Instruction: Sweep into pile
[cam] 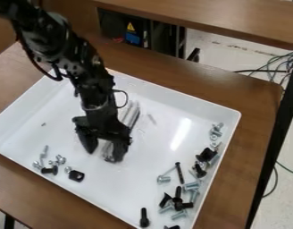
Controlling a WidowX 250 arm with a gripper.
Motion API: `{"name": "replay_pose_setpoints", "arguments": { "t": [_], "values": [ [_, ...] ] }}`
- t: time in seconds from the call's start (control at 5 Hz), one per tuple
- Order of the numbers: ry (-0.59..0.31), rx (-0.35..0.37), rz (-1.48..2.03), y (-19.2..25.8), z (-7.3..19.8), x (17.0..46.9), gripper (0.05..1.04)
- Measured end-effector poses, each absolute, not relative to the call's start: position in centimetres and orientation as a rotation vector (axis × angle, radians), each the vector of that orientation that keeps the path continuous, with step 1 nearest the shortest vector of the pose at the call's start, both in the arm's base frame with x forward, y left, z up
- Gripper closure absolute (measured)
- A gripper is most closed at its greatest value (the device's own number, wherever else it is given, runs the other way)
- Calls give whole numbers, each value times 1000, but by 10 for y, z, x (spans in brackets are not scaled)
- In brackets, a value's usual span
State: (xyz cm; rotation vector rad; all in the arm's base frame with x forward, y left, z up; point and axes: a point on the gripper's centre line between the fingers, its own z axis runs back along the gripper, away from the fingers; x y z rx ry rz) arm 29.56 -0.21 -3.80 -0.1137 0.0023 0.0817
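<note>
So there's a white tray (183,102) on the table (244,91), and the hand (102,155) is mid-tray, fingers spread. Shiny strip (131,117) beside it runs 1 to 7 o'clock, can't tell if it's gripped. Big bunch of bolts (178,199) at 4 to 5 o'clock, little bunch of screws (61,159) at 8. I'd sweep the little bunch toward 4, low and slow, so nothing rolls off. Long black bolt (180,173) lies lengthwise roughly 12 to 6.

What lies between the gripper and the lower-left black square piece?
Bare tray floor: the camera view shows nothing between the gripper and that black piece.
</note>
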Motion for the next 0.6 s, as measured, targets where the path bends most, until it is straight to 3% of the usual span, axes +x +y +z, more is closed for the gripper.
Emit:
{"name": "replay_pose_setpoints", "arguments": {
  "t": [0.4, 0.6],
  "values": [
    [-69, -116, 126, 12, 4, 301, 85],
    [-54, -74, 242, 50, 4, 297, 85]
  ]
}}
